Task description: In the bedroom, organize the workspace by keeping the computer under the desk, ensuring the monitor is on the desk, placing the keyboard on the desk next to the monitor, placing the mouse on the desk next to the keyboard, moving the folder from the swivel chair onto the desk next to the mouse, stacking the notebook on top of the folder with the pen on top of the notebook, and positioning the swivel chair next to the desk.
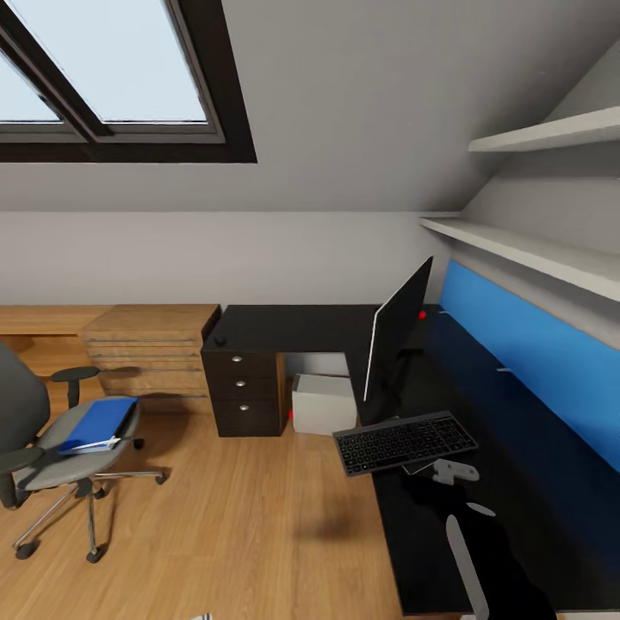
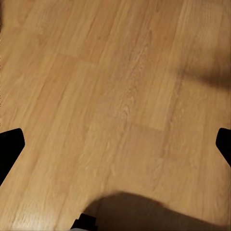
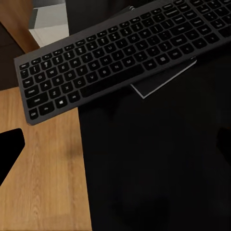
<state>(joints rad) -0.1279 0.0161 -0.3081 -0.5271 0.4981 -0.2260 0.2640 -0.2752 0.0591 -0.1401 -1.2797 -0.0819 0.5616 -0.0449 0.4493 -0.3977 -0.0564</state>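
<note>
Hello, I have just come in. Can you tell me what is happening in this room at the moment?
A robot is tidying a bedroom workspace. The monitor stands on the black desk, and the keyboard lies at the desk edge, one end hanging over the floor and partly over a thin grey notebook. The computer sits under the desk. The blue folder is on the swivel chair, away from the desk. Neither gripper holds anything.

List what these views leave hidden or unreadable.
- Notebook: right wrist view, mostly covered by the keyboard.
- Computer: head view, its right side hidden under the desk.
- Swivel chair: head view, back cut off by the edge.
- Mouse: head view, too small for detail.
</note>
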